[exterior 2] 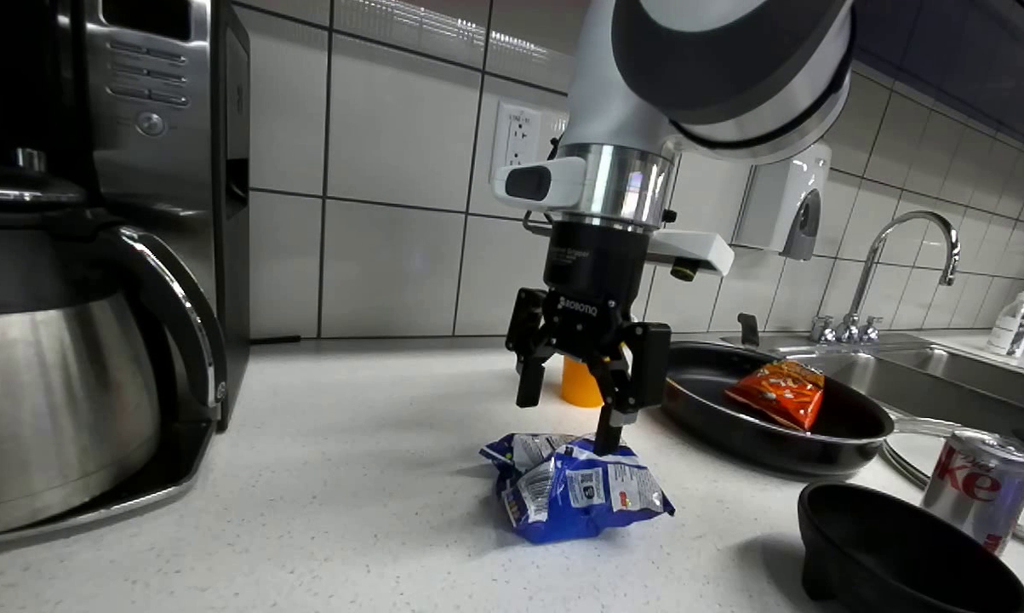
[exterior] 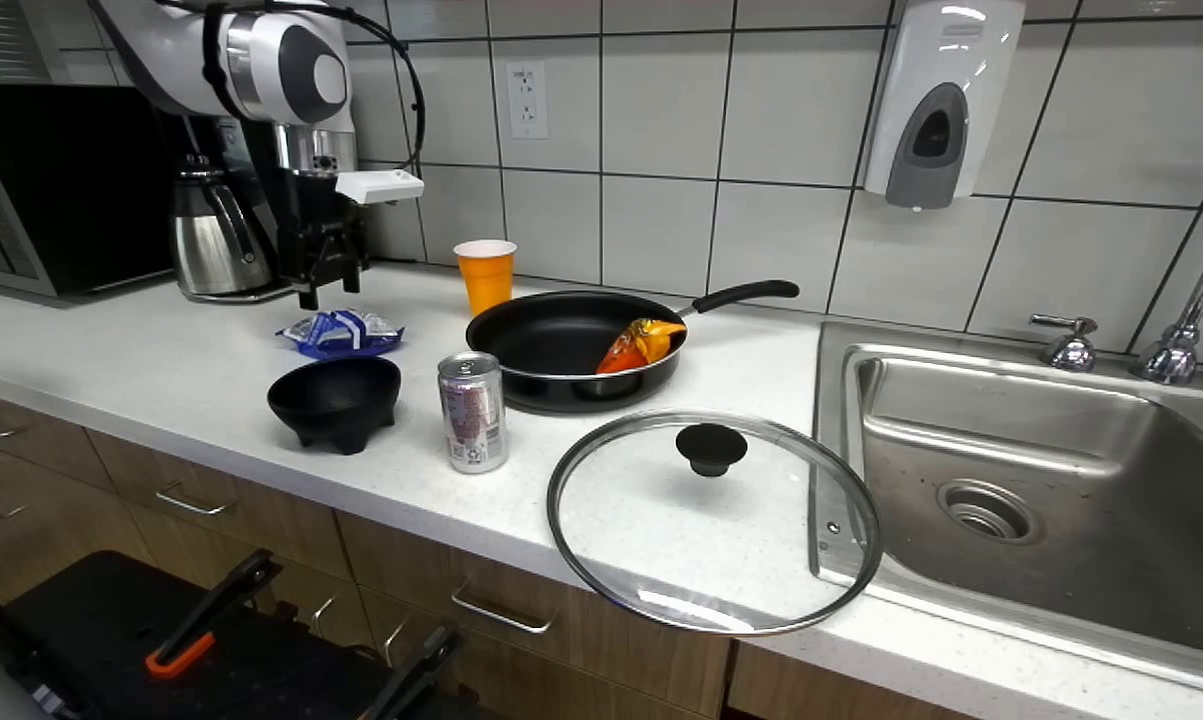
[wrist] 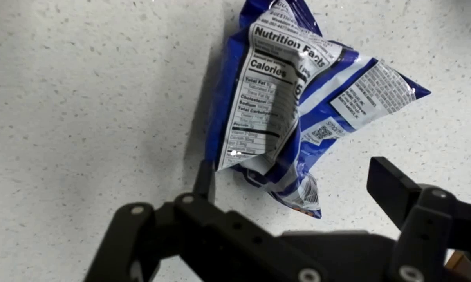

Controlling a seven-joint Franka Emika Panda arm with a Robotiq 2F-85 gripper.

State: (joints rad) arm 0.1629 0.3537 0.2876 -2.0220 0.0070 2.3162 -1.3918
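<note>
Blue snack bag (exterior 2: 573, 502) lies crumpled on the speckled tabletop (exterior 2: 350, 477), just below the gripper (exterior 2: 568, 424), whose jaws stand spread and hold nothing. Going left to right in the wrist view, one jaw meets the bag's lower corner, though contact is unclear; next comes the bulk, mostly ahead of the jaws; the far jaw stands apart. A sound grip probably calls for centring the plump middle first, then squeezing gently, staying off the black bowl (exterior 2: 912, 549) to the right in that exterior view.

The gripper (exterior 2: 569, 415) reads "ROBOTIQ", the blue packet (wrist: 280, 105) "Nutrition Facts" and "Calories", the can (exterior 2: 980, 494) "ke".
</note>
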